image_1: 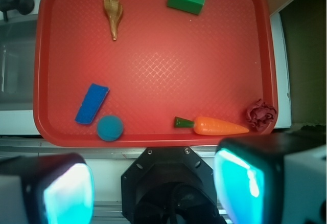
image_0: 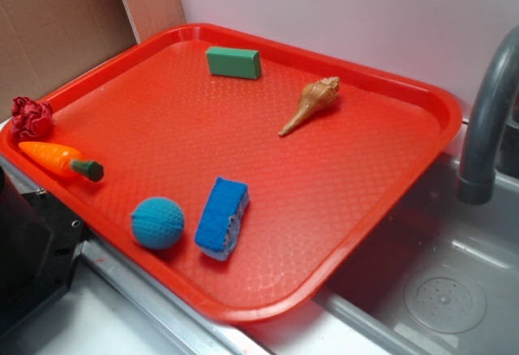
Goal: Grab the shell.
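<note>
Pincer [image_1: 153,188] well apart from shell [image_1: 113,12].

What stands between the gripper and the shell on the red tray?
Nothing visible does. The shell lies alone near the tray's far edge; bare tray separates it from the open gripper, with the sponge and ball off to the side.

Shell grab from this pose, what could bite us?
1. The shell lies far from the gripper, near the tray's back rim; a long reach might clip that rim.
2. Its thin pointed tail may slip between the fingers.
3. The green block lies nearby.
</note>
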Controlling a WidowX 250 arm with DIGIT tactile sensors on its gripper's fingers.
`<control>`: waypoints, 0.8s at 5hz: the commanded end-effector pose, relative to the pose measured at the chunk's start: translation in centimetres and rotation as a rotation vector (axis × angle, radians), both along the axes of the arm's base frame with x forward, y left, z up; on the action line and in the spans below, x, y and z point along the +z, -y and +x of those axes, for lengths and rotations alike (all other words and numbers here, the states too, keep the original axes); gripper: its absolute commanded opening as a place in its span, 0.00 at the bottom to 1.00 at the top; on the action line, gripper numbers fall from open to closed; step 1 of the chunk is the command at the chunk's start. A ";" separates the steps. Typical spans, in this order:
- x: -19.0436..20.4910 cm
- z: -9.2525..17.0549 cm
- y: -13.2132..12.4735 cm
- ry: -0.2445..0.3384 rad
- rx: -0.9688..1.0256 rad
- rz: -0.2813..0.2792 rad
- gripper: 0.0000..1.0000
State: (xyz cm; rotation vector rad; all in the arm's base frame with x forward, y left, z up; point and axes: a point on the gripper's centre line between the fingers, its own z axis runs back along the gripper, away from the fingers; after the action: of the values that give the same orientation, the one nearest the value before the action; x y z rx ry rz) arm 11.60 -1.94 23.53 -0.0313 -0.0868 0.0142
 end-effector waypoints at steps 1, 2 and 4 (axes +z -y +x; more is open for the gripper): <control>0.0 0.0 0.0 0.000 0.000 0.000 1.00; -3.6 4.3 -0.6 -0.045 0.053 0.028 1.00; -6.1 8.5 -0.7 0.050 0.018 -0.049 1.00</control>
State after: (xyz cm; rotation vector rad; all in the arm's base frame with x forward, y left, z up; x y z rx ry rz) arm 19.61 -1.18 16.56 -0.0761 -0.1068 0.0281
